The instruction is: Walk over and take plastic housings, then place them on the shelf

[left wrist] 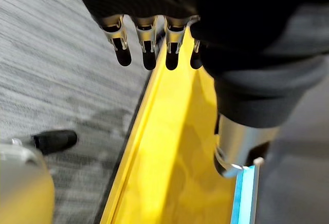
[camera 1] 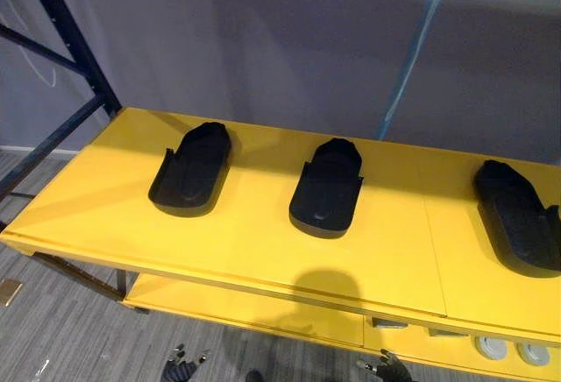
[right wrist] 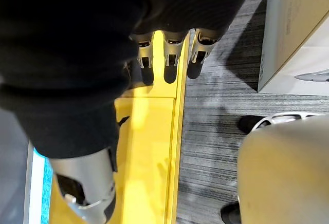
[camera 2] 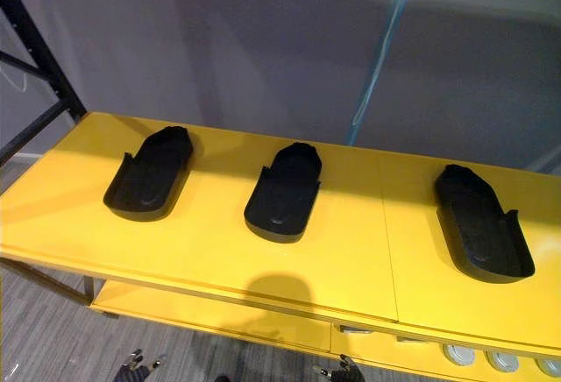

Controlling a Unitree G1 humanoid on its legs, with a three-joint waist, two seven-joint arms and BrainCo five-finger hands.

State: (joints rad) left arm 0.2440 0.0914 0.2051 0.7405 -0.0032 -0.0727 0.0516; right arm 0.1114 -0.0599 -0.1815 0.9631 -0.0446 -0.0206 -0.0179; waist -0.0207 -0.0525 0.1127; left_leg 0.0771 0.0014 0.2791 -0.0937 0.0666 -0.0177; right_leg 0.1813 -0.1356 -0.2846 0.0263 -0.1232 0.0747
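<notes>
A yellow shelf top [camera 1: 263,251] runs across the eye views against a plain grey wall [camera 1: 289,31]. Three black plastic housings lie on it in a row, well apart, each with its hollow side up: the left housing [camera 1: 191,169], the middle housing [camera 1: 327,187] and the right housing [camera 1: 517,215]. A seam in the yellow board runs between the middle and right ones.

Under the top board sits a lower yellow shelf [camera 1: 237,305], with pale round objects [camera 1: 493,347] at its right end. A dark blue steel upright [camera 1: 70,40] with a slanted brace stands at the shelf's left end. A light blue strip [camera 1: 419,45] slants down the wall behind. The floor is grey carpet [camera 1: 61,338]. In the right wrist view a pale cardboard box [right wrist: 295,29] stands on the carpet.

The left hand [camera 1: 182,364] and the right hand [camera 1: 388,367] hang low in front of the shelf, below the top board and well away from the housings. In the wrist views the left hand's fingers [left wrist: 146,41] and the right hand's fingers [right wrist: 172,54] are straight, side by side with small gaps, and empty, above a yellow board edge.
</notes>
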